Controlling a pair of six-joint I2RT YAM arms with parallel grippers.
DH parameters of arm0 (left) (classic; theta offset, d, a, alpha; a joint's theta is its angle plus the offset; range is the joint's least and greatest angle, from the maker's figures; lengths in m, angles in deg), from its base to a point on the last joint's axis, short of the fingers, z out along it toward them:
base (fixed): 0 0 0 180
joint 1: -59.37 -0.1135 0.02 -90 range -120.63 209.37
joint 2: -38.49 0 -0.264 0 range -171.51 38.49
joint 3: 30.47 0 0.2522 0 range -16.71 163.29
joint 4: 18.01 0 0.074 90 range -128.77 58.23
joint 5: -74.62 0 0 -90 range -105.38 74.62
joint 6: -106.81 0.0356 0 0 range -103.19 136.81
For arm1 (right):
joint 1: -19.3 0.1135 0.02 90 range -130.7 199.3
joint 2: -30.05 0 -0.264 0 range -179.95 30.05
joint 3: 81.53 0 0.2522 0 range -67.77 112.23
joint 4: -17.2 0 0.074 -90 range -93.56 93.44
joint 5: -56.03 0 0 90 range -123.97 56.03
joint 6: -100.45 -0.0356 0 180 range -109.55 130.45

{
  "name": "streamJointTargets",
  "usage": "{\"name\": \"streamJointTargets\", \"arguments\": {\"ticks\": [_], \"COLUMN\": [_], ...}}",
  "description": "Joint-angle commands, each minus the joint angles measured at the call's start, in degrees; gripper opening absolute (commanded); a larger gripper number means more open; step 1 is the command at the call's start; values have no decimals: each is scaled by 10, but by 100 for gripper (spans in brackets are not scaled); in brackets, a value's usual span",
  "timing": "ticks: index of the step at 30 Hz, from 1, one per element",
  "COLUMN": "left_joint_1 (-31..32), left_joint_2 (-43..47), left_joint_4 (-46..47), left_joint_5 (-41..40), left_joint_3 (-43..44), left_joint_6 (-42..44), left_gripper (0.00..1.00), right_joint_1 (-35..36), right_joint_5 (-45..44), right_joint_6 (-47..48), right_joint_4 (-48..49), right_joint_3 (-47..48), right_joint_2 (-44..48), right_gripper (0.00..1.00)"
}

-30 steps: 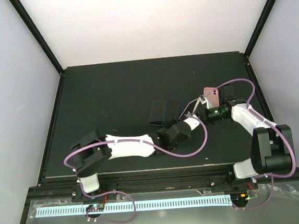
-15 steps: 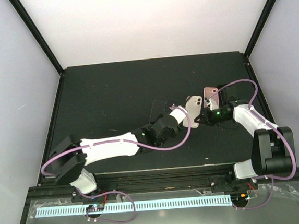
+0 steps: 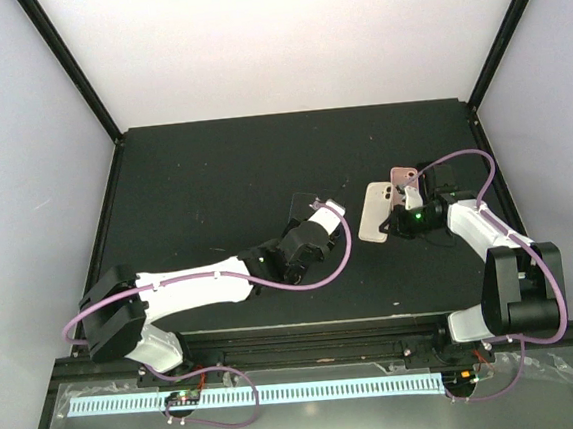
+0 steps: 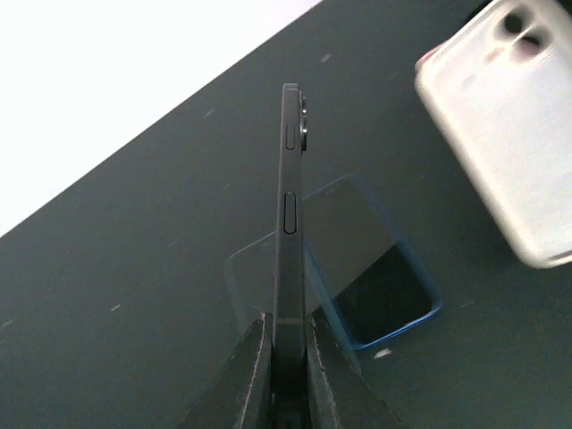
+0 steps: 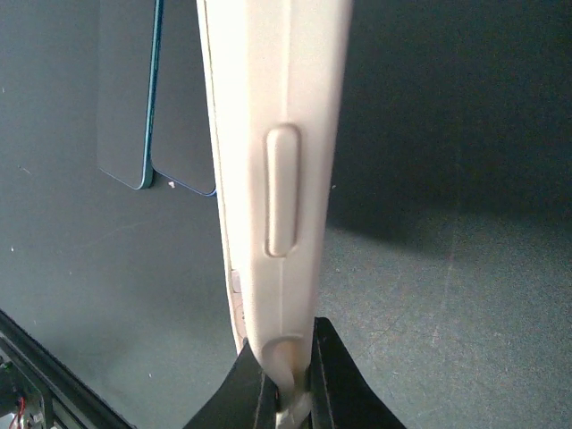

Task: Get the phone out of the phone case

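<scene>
Overhead view of a black table (image 3: 202, 172) with two robot arms. The left gripper (image 4: 286, 331) is clamped tight on the bottom edge of a dark phone (image 4: 290, 197), held edge-on and well clear of the cream phone case (image 3: 374, 213). From above, the phone is nearly lost against the dark table. The right gripper (image 5: 290, 362) pinches the phone case by its lower edge (its inside can be seen). Two blue-rimmed dark slabs (image 5: 152, 98) lie flat on the table behind the phone, partly hidden by it. A pink slab (image 3: 404, 176) shows beside the right wrist, half covered.
</scene>
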Motion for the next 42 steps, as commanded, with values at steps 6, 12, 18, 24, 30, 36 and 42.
{"name": "streamJointTargets", "arguments": {"ticks": [6, 12, 18, 24, 30, 36, 42], "left_joint_1": [-55, -80, -92, -101, -111, -117, -119], "left_joint_2": [-7, -20, -61, -92, -130, -164, -182], "left_joint_4": [-13, 1, -4, -3, -16, -46, -62], "left_joint_5": [-125, -132, -129, -124, -121, -107, -95], "left_joint_3": [-45, -70, -73, -68, -53, -29, -15], "left_joint_6": [95, 110, 146, 157, 164, 166, 170], "left_gripper": [2, 2, 2, 2, 2, 11, 14], "right_joint_1": [0, 0, -1, -1, -1, 0, -1], "right_joint_5": [-1, -4, -1, 1, 3, 3, 5], "right_joint_6": [12, 12, 11, 12, 12, 14, 14], "right_joint_4": [11, 13, 13, 12, 10, 9, 7], "right_joint_3": [14, 13, 14, 16, 16, 17, 19], "right_joint_2": [-2, -2, -8, -12, -15, -17, -23], "right_gripper": [1, 1, 1, 1, 1, 1, 1]}}
